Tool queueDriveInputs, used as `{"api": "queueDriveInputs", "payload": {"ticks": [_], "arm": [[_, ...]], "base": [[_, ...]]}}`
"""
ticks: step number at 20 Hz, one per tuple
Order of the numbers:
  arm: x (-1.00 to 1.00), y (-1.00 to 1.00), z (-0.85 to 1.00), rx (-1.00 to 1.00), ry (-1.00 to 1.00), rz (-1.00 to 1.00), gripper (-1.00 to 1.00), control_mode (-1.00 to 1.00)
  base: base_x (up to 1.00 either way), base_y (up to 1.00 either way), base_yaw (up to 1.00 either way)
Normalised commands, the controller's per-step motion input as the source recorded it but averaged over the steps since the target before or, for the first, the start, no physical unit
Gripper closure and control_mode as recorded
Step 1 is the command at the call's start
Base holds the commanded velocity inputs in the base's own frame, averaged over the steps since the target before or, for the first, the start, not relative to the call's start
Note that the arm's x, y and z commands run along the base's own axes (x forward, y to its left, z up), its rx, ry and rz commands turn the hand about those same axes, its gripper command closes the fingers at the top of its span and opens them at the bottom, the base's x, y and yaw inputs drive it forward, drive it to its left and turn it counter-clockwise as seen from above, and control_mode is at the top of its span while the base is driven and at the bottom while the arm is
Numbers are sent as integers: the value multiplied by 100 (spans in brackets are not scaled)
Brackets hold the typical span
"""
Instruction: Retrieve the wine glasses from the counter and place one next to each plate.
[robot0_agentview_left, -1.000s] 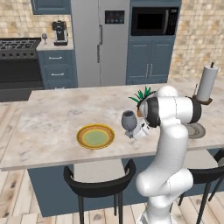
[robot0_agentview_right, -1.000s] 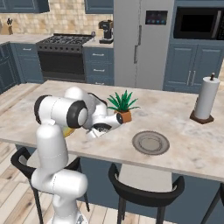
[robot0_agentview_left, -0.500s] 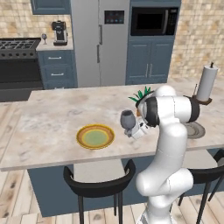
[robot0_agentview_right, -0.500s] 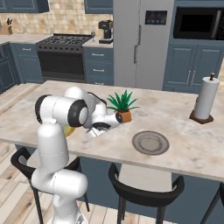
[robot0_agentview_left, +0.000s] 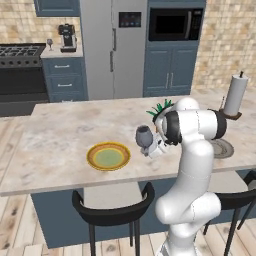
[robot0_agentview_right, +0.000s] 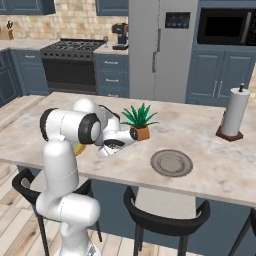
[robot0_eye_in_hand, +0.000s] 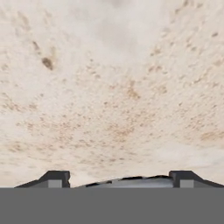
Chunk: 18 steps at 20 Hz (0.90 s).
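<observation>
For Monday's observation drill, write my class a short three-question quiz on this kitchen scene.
1. True or false: the glass stands upright on the island.
2. Which plate is nearer the glass? A) yellow plate B) grey plate
3. How many plates lie on the island?
Key: 1 false; 2 A; 3 two.
</observation>
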Motion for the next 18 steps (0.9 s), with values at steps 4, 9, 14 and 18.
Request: {"api": "queueDriveInputs", "payload": {"ticks": [4,9,14,18], "arm": [[22,19,-64,0,2,0,100,-100],[16,7,-72,0,8,0,-100,-100],[-16,-34,-34,0,1,0,-100,-100],[-32,-40,-27,0,0,0,-100,-100]], "base": [[0,0,0],[0,0,0],[0,0,0],[0,0,0]]}}
